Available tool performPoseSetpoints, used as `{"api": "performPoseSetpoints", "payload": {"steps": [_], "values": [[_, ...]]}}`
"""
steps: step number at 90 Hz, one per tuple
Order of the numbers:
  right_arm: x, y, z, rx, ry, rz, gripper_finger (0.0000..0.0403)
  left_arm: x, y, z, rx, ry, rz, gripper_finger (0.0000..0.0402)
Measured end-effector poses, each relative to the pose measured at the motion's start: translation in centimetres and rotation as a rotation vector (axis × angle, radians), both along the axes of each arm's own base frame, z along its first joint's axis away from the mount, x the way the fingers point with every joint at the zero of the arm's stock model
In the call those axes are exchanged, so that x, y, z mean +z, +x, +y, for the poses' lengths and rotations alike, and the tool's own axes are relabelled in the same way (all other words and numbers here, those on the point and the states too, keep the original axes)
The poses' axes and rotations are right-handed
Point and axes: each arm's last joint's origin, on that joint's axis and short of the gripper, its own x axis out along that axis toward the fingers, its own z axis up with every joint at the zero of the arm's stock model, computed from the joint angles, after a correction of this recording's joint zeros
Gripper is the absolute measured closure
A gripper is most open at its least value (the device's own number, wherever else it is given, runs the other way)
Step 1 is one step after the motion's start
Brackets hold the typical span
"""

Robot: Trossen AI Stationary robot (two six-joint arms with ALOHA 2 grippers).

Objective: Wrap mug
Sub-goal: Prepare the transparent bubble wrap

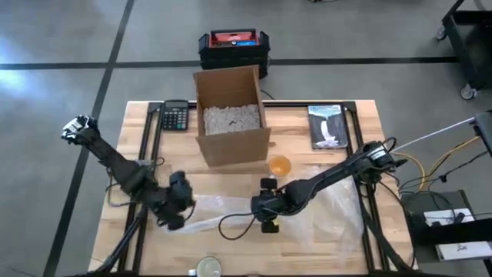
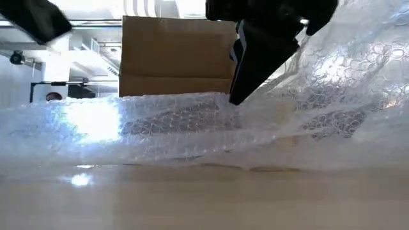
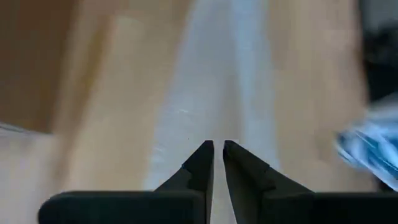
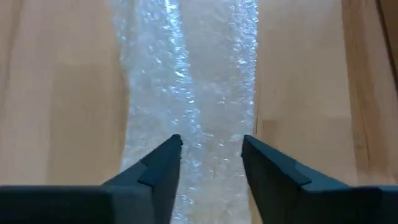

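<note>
Lying across the wooden table (image 1: 138,123) from about eight o'clock toward four o'clock, the sheet of bubble wrap (image 1: 231,219) is bunched into a narrow strip between the two arms and spreads wider under the right arm. The left gripper (image 1: 175,219) sits at the strip's eight-o'clock end; its fingers (image 3: 202,165) are pressed almost together over the pale strip, though whether they pinch it I cannot tell. The right gripper (image 1: 268,206) hovers near the table's centre, over the strip, with its fingers (image 4: 163,163) spread apart and the bubble wrap showing between them, released. The mug (image 1: 280,165), clear glass with a handle, stands at about seven o'clock, at the table's near edge. The cardboard box, open and filled with pale packing material, stands at twelve o'clock. A calculator (image 1: 175,117) lies at eleven o'clock, a booklet (image 1: 327,125) at one o'clock.
</note>
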Motion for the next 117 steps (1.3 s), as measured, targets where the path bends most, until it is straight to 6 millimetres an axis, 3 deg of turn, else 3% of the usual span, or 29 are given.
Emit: {"api": "performPoseSetpoints", "payload": {"steps": [16,38,46,61,69,80,98,117], "values": [[-0.2,0.2,-0.9,-0.023,-0.001,0.002,0.0189,-2.4,-1.7,-4.7,-0.030,-0.111,0.111,0.0381],[-0.1,0.4,-1.2,-0.028,-0.001,-0.002,0.0166,-4.2,-1.7,-10.4,-0.072,-0.177,0.242,0.0381],[-0.1,0.4,-1.2,-0.027,0.001,-0.005,0.0162,-6.1,-1.4,-11.2,-0.065,-0.121,0.288,0.0381],[-0.1,0.4,-1.1,-0.030,0.005,-0.012,0.0167,-9.9,-1.2,-10.1,0.013,0.103,0.430,0.0381],[-0.1,0.4,-1.1,-0.031,0.006,-0.011,0.0173,-10.5,-1.2,-8.7,0.098,0.222,0.503,0.0381],[-0.1,0.4,-0.9,-0.026,0.007,-0.011,0.0180,-8.2,-1.3,-7.2,0.217,0.360,0.471,0.0381],[-0.5,0.1,-0.9,-0.025,0.006,0.002,0.0185,-3.0,-2.0,-4.0,0.403,0.529,0.171,0.0381],[-1.0,0.0,-0.9,-0.042,0.019,-0.004,0.0174,-2.6,-2.7,-0.6,0.472,0.502,0.043,0.0381]]}}
